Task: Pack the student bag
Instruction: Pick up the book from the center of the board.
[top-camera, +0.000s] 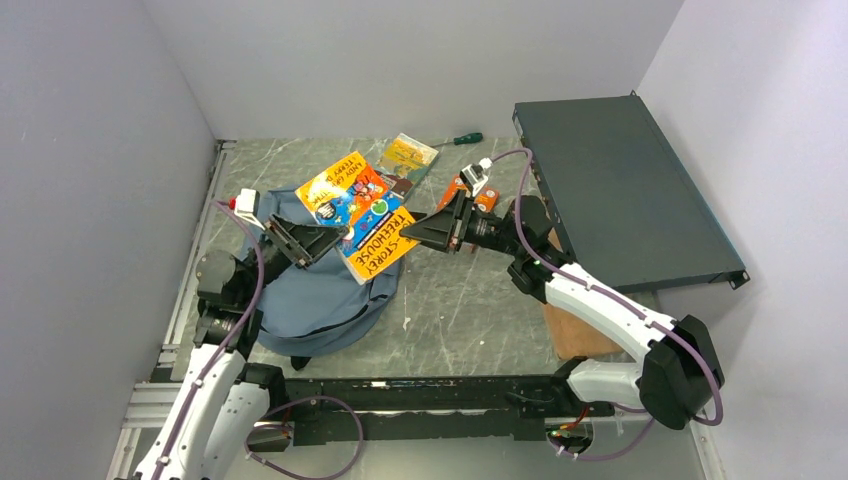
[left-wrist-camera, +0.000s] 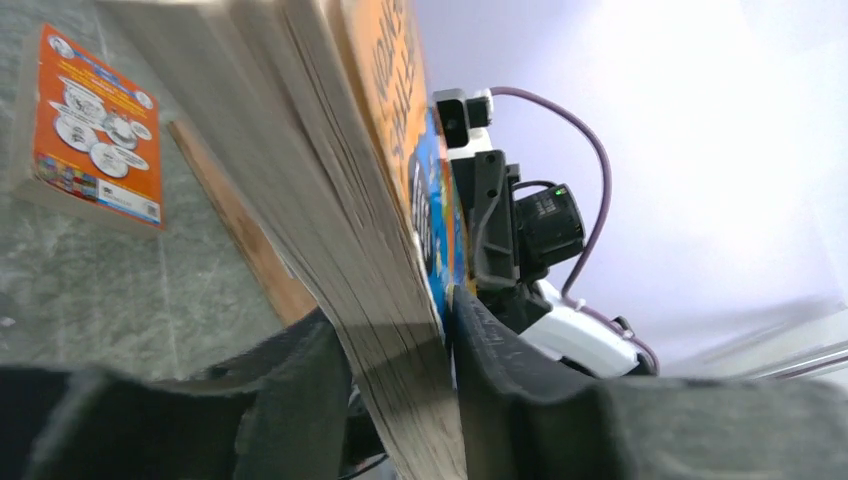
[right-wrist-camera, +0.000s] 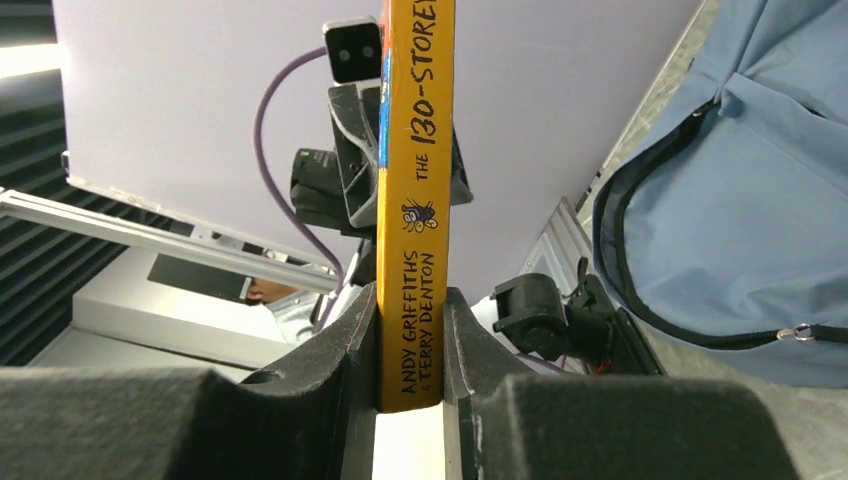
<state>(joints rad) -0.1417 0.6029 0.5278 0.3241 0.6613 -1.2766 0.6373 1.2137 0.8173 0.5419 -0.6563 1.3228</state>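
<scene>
The left claw (top-camera: 338, 240) and right claw (top-camera: 410, 232) both pinch 1 thick orange paperback book (top-camera: 380, 252) over the soft grey-blue fabric backpack (top-camera: 310, 300). Nothing looks packed yet.

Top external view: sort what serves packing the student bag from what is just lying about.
Job: student bag; orange book, clamped by left gripper and right gripper; probably the second book too.
Lying about: screwdriver, yellow book, dark metal box, wooden board.

The held book (top-camera: 380, 245) and left arm (top-camera: 226, 284) hide part of the student bag (top-camera: 320, 300).
</scene>
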